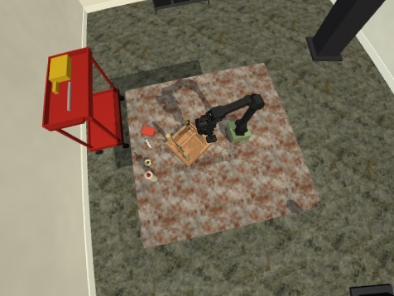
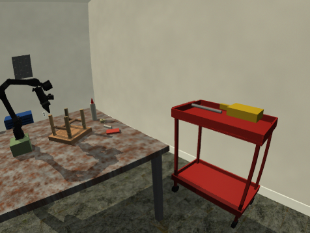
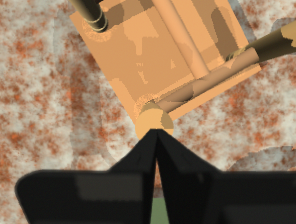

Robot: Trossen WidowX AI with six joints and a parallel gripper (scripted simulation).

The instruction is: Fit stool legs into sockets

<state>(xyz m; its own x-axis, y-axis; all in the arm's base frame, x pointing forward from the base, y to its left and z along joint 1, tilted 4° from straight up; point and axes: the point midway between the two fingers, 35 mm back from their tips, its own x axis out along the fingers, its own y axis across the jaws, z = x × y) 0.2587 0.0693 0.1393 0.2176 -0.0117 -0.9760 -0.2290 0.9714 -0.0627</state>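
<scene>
The stool seat (image 1: 197, 153) (image 2: 60, 140) lies flat, upside down on the table. Four wooden legs stand up from its corners, looking upright in the exterior view; bars run between some legs. The leg nearest the arm's base (image 2: 52, 125) (image 3: 150, 120) stands at its corner. Two others show in the wrist view, one leg (image 3: 90, 12) with its shoulder end at a corner, the other leg (image 3: 277, 45) at the right. Whether each shoulder touches the seat is too small to tell. My gripper (image 2: 49, 112) (image 3: 156, 134) is shut and empty, its tips very close to the nearest leg's top; contact is unclear.
Beyond the stool are a red block (image 1: 148, 131) (image 2: 112, 131), a small white piece (image 1: 148, 143) (image 2: 107, 126), a small yellowish ring (image 1: 146, 162) and a white bottle with a red tip (image 1: 151, 177) (image 2: 93, 111). A red cart (image 1: 68, 91) (image 2: 225, 120) stands past the table edge.
</scene>
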